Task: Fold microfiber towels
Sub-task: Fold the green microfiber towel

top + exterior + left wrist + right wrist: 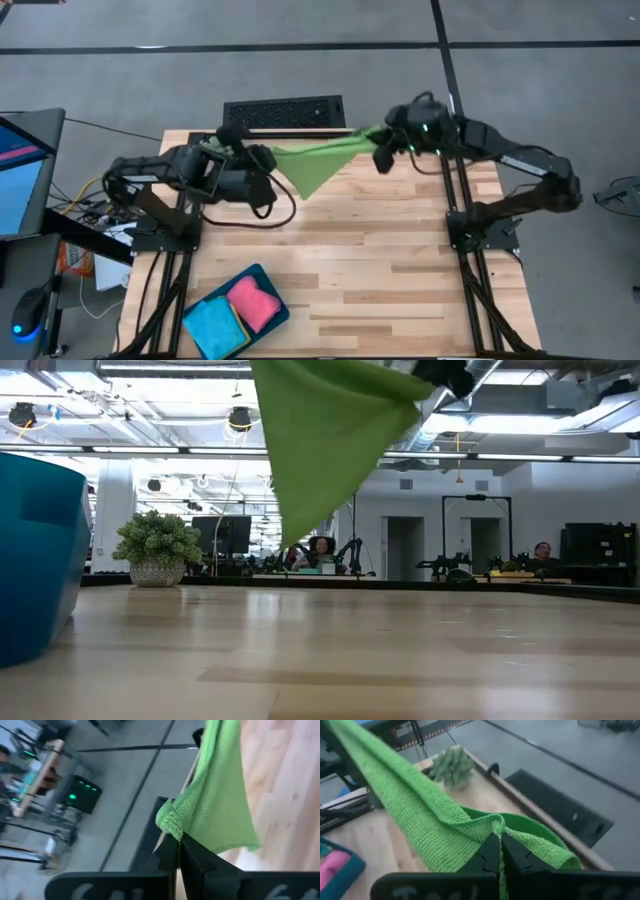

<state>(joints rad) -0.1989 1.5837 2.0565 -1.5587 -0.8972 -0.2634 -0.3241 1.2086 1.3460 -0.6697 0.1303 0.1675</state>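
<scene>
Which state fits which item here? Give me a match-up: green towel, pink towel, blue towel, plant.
Items:
1. green microfiber towel
2. pink folded microfiber towel
3. bright blue folded microfiber towel
4. spiky green ball plant

States:
A. in the dark teal rectangular tray, nearer the table's middle
B. stretched in the air between both tools
C. standing at the table's far edge
D. in the tray, nearer the table's corner

Pairs: 1-B, 2-A, 3-D, 4-C
</scene>
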